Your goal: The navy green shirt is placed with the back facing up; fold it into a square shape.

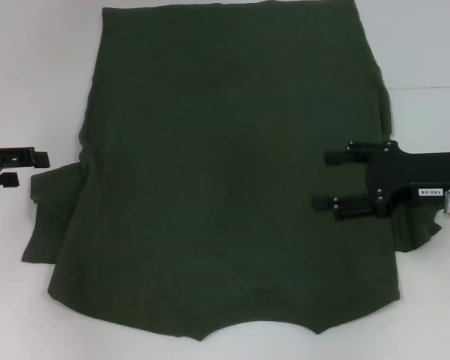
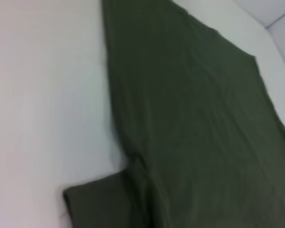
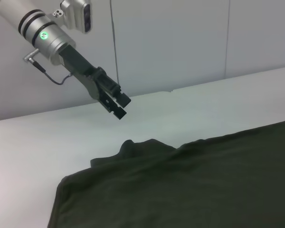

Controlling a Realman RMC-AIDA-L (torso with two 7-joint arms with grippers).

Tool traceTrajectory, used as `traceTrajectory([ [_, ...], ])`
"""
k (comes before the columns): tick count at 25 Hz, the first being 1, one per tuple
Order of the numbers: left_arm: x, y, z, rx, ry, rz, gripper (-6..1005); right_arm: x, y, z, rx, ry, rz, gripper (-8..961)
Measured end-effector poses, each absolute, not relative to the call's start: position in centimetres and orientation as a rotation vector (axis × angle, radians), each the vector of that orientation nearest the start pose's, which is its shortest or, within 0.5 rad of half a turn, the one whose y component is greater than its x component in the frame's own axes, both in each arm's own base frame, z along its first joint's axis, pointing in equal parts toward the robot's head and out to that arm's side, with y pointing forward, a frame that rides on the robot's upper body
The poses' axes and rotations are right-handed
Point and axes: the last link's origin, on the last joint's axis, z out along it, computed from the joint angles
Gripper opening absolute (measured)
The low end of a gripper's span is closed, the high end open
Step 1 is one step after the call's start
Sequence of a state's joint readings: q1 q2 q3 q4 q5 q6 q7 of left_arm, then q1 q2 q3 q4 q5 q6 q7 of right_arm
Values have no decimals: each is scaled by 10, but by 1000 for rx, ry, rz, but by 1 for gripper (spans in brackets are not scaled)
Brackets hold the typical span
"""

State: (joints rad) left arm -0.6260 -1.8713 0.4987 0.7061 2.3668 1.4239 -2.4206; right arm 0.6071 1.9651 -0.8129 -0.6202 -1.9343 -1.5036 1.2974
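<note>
The navy green shirt (image 1: 232,172) lies spread flat on the white table (image 1: 30,75), plain side up, its neckline toward the near edge and its hem at the far side. My right gripper (image 1: 321,180) hovers open over the shirt's right side, just inward of the right sleeve (image 1: 420,232), with nothing between its fingers. My left gripper (image 1: 31,169) stands open off the cloth, above the table beside the left sleeve (image 1: 49,217). The right wrist view shows that left gripper (image 3: 121,107) raised above the sleeve (image 3: 133,147). The left wrist view shows the shirt (image 2: 194,118) and sleeve (image 2: 99,204).
White tabletop (image 2: 42,104) surrounds the shirt on the left and right. A pale wall (image 3: 180,42) rises behind the table's left side in the right wrist view. The shirt's hem reaches the far edge of the head view.
</note>
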Motion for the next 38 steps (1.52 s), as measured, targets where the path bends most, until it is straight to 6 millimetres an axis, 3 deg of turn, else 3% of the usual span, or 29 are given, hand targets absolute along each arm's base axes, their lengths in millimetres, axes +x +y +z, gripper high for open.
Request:
traceTrajectory([
  [13, -339, 384, 85, -1915, -1748, -379, 875, 254, 364, 29, -2768, 356, 543, 906],
  [19, -336, 385, 70, -1969, -1713, -339, 875, 254, 364, 30, -2768, 355, 539, 905],
  [38, -335, 384, 57, -1988, -1736, -316, 876, 254, 365, 29, -2770, 362, 524, 902],
])
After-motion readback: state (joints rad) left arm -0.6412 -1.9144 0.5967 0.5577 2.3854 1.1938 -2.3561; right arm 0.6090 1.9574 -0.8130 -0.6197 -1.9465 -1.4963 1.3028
